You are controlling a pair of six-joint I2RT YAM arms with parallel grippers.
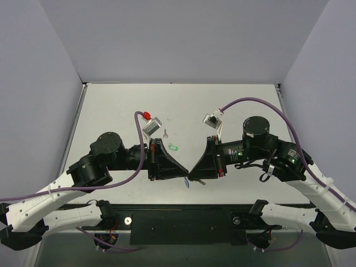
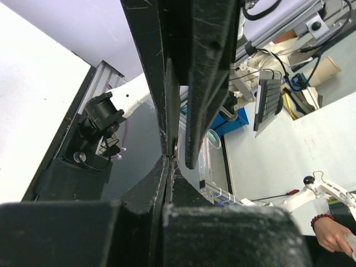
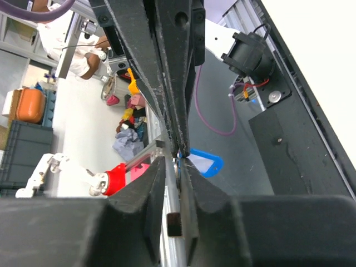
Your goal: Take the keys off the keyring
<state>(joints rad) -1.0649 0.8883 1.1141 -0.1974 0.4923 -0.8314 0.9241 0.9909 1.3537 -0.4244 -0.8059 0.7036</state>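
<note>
I see L gripper (image 1: pixel 191 178) pinching blue oval keyring (image 3: pixel 209 163) above near edge of table (image 1: pixel 111 111); R gripper (image 1: pixel 184 179) slightly open; silver key (image 1: pixel 165 133) lies apart.

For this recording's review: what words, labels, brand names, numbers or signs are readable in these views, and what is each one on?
Readable text: none in any of the three views.
Too small to read: pale markings on the black housing of the right arm.
No print visible: the blue keyring and the red cable connector.
</note>
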